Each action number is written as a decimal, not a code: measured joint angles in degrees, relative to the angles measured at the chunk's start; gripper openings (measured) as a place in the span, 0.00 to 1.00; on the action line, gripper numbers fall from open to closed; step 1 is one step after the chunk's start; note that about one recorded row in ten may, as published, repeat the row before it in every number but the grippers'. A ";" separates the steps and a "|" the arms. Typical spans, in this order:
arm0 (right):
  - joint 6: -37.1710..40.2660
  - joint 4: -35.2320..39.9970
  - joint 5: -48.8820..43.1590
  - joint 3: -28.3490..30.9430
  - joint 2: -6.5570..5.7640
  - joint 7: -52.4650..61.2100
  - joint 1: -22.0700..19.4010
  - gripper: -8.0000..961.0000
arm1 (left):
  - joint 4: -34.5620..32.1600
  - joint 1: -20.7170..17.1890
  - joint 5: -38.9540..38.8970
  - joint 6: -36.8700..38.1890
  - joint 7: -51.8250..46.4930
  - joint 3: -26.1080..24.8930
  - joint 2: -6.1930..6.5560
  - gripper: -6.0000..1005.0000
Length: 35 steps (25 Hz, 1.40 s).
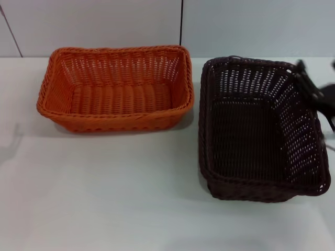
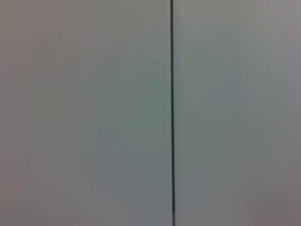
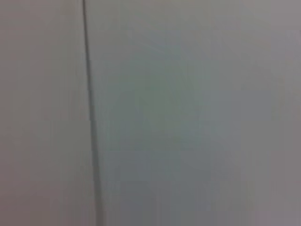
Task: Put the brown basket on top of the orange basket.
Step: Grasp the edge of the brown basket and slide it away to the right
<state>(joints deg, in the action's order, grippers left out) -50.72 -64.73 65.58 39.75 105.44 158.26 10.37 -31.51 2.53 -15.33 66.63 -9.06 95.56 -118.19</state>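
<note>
In the head view the orange basket [image 1: 115, 89] stands on the white table at the back left, open side up and empty. The brown basket [image 1: 259, 128] stands to its right, turned slightly, also empty, with a small gap between them. My right gripper [image 1: 318, 99] shows as a dark blurred shape at the far right, right at the outer side of the brown basket's right rim. I cannot tell whether it touches the rim. My left gripper is out of view. Both wrist views show only a pale wall with a dark seam.
The white table [image 1: 104, 198] runs from the baskets to the near edge. A pale panelled wall [image 1: 104, 21] with a dark vertical seam [image 1: 181, 23] stands right behind the baskets. A faint shadow [image 1: 10, 144] lies at the table's left edge.
</note>
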 joint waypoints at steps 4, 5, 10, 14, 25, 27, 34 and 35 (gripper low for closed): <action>25.59 -14.01 -1.07 13.63 -1.52 -4.22 -3.32 0.86 | 0.38 -0.19 -0.52 0.28 -0.05 -0.18 -0.24 0.84; 42.89 -20.79 -3.11 25.50 0.78 -6.47 -4.81 0.86 | 0.38 -0.19 -0.52 0.28 -0.05 -0.18 -0.24 0.84; 78.84 -30.32 -8.72 50.42 10.10 -7.42 -2.88 0.86 | 2.04 0.42 -3.19 0.10 -1.11 0.64 -0.48 0.84; 112.41 -34.31 -12.03 69.47 12.46 -3.47 5.93 0.86 | 4.02 1.82 -4.28 -0.12 -2.26 0.82 -0.48 0.84; 161.16 -33.30 -20.91 80.38 6.58 -0.17 25.04 0.86 | 8.46 5.28 -4.46 0.08 -2.56 0.00 -0.45 0.84; 166.58 -32.62 -20.95 78.91 6.47 -0.72 26.92 0.86 | 8.48 5.20 -4.48 0.20 -2.57 -0.03 -0.44 0.84; 173.46 -32.02 -23.44 69.07 6.59 -5.10 29.37 0.85 | 8.65 4.75 -4.99 0.63 -2.40 -0.15 -0.38 0.84; 172.91 -30.82 -24.21 67.80 6.76 -6.33 29.57 0.85 | 8.67 4.75 -4.99 0.63 -2.43 -0.15 -0.37 0.84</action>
<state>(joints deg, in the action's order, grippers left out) 122.18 -95.55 41.37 107.55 112.20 151.94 39.94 -22.84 7.28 -20.33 67.26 -11.48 95.41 -118.56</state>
